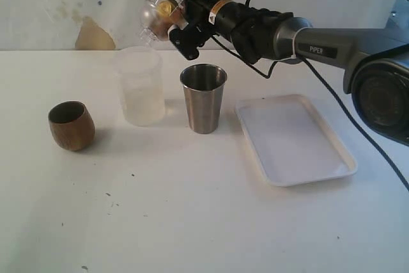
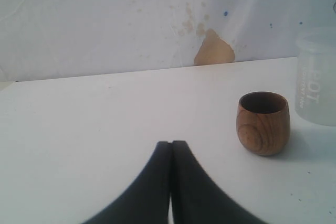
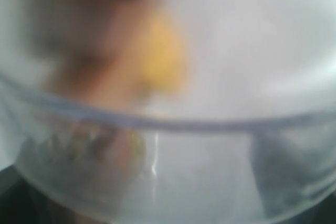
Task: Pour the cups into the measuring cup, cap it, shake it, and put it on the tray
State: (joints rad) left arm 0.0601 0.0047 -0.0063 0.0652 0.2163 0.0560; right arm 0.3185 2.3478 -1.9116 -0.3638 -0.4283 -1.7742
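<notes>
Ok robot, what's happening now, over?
Left gripper shut, empty. Right gripper holding clear measuring cup up high. Translucent plastic cup between wooden cup and steel tumbler.

Your black left gripper (image 2: 171,149) has its two fingers pressed flat together with nothing between them, and it sits low on the left. Your grey-and-black right arm (image 1: 345,46) reaches from the right towards the far middle, raised. Your right gripper (image 1: 165,16) is spread wide, clasping a clear plastic measuring cup.
</notes>
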